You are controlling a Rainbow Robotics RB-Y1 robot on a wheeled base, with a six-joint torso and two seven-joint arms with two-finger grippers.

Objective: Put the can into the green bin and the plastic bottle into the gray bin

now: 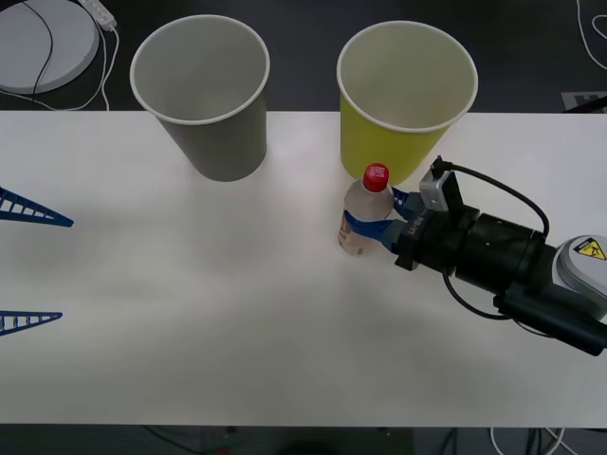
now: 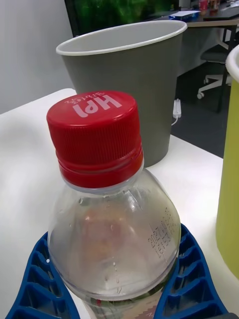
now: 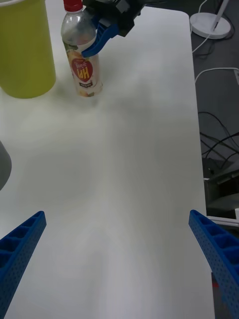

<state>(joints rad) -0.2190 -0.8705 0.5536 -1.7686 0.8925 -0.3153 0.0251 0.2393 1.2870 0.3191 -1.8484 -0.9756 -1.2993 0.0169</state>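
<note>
The plastic bottle [image 1: 360, 242] [image 2: 99, 129] [image 3: 84, 70], clear with a red cap, is held upright a little above the white table just in front of the green bin [image 1: 398, 142] [image 2: 230, 189] [image 3: 25, 55]. My right gripper [image 1: 372, 216] [image 2: 114, 239] [image 3: 99, 35] reaches in from the right, and its blue fingers [image 2: 191, 279] press against both sides of the bottle's body. The gray bin [image 1: 218, 133] [image 2: 129, 84] stands upright to the left of the green one. Over the table's left edge my left gripper [image 1: 66, 269] [image 3: 117, 219] stays open, holding nothing. The can is out of view.
A white round base [image 1: 43, 43] with cables lies on the floor beyond the table's back left corner. Between the bottle and my left gripper stretches bare white table [image 1: 209, 313]. Both bins stand near the table's far edge.
</note>
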